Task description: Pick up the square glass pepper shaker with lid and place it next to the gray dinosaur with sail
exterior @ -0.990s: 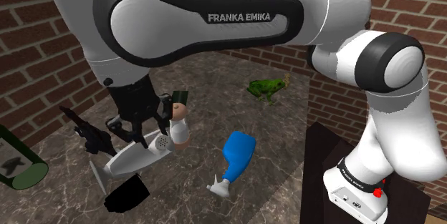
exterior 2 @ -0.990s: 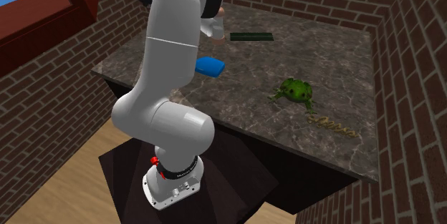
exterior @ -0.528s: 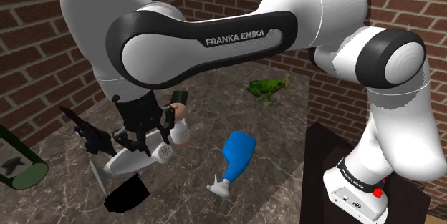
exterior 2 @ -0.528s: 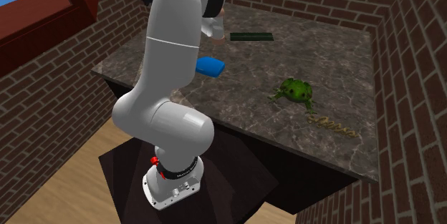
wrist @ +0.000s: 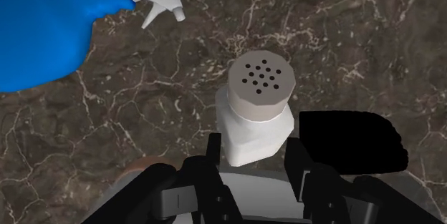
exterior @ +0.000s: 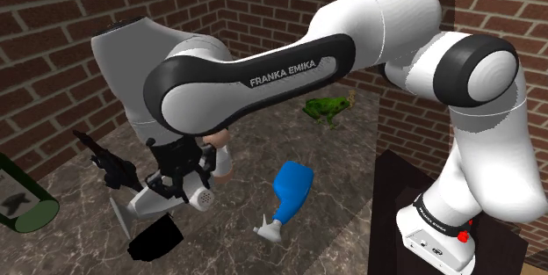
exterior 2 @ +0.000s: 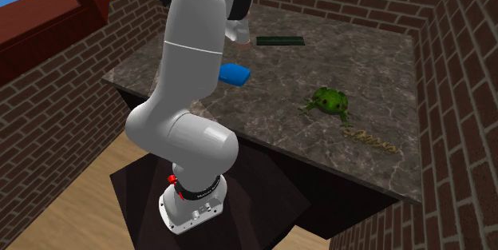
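Note:
The pepper shaker (wrist: 258, 108) is a pale, squarish bottle with a round perforated lid (exterior: 204, 199). My gripper (wrist: 254, 159) is shut on its body, one black finger (wrist: 213, 152) on each side, and holds it tilted just above the marble table (exterior: 334, 168). In the shoulder view the gripper (exterior: 182, 181) hangs low at the table's left part. A dark, spiky dinosaur figure (exterior: 105, 163) stands a short way to the shoulder view's left of the shaker.
A pale goblet-like object (exterior: 140, 203) and a flat black shape (exterior: 156, 238) lie right beside the shaker. A blue spray bottle (exterior: 292, 185) lies toward the stand. A pinkish bottle (exterior: 219, 157), a green frog (exterior: 327, 108) and a dark green container (exterior: 22, 199) are also on the table.
The arm has swung lower and carried the gripper and the shaker down toward the table. The other objects have stayed where they were.

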